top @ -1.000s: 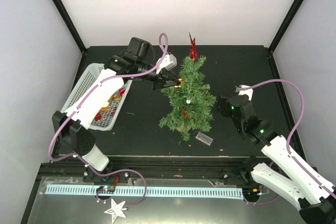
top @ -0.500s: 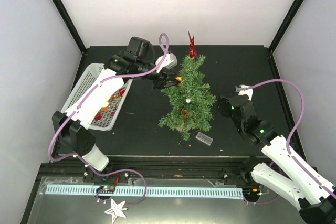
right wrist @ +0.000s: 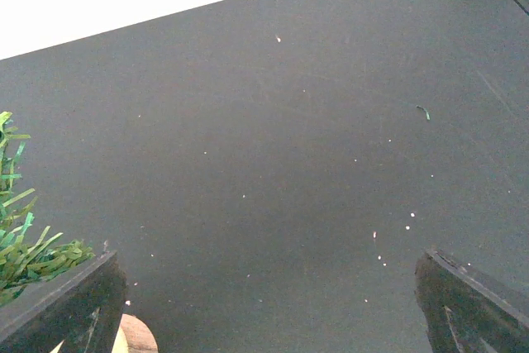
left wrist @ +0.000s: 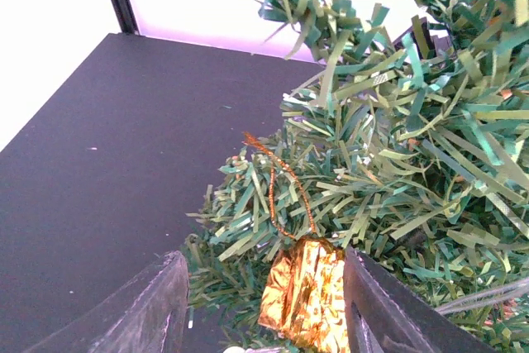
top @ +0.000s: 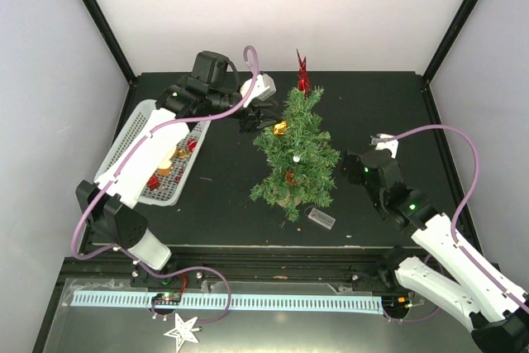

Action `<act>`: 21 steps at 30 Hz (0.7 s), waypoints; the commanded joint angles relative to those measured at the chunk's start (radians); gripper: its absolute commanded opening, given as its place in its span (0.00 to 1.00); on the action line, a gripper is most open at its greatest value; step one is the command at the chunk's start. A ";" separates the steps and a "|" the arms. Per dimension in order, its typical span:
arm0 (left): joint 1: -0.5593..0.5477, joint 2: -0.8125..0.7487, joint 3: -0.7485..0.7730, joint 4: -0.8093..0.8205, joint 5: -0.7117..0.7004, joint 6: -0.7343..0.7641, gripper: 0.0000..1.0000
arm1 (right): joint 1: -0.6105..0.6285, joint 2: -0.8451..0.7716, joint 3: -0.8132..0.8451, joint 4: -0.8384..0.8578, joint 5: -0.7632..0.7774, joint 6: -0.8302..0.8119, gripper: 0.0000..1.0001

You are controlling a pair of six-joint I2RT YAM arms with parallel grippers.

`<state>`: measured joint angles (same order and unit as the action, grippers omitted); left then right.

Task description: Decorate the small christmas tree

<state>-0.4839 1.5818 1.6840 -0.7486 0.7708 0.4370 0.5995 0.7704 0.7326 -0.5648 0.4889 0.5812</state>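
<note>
The small christmas tree [top: 296, 155] stands mid-table with a red star [top: 303, 72] on top. A gold foil ornament [top: 279, 128] hangs by its cord on an upper left branch. My left gripper [top: 252, 117] is open just left of it. In the left wrist view the gold ornament [left wrist: 306, 295] hangs between the spread fingers [left wrist: 153, 312], close to the right one, in the tree's needles [left wrist: 397, 163]. My right gripper [top: 357, 167] is open and empty, right of the tree. The right wrist view shows a branch tip [right wrist: 25, 245] and the tan base [right wrist: 136, 336].
A white basket [top: 132, 150] with several small ornaments lies at the left. A clear plastic box [top: 321, 218] lies in front of the tree. A white star [top: 182, 332] lies off the table near the front rail.
My left gripper has let go of the gold ornament, left it hanging on the branch, and drawn back up and to the left. The right arm has not moved.
</note>
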 commanded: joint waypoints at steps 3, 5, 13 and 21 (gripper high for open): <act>0.044 -0.047 0.044 0.004 -0.016 -0.005 0.54 | -0.004 -0.002 0.032 0.014 0.030 -0.018 0.96; 0.071 -0.060 0.043 0.011 -0.019 -0.020 0.55 | -0.004 0.002 0.042 0.008 0.037 -0.024 0.96; 0.269 -0.163 -0.045 0.015 -0.003 -0.066 0.63 | -0.006 -0.007 0.090 -0.023 0.077 -0.062 0.96; 0.546 -0.310 -0.184 -0.168 0.063 0.038 0.68 | -0.004 -0.011 0.209 -0.080 -0.086 -0.168 0.96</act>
<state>-0.0341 1.3396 1.5459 -0.7784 0.7868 0.4007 0.5991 0.7612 0.8391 -0.6067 0.5137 0.5003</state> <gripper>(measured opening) 0.659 0.961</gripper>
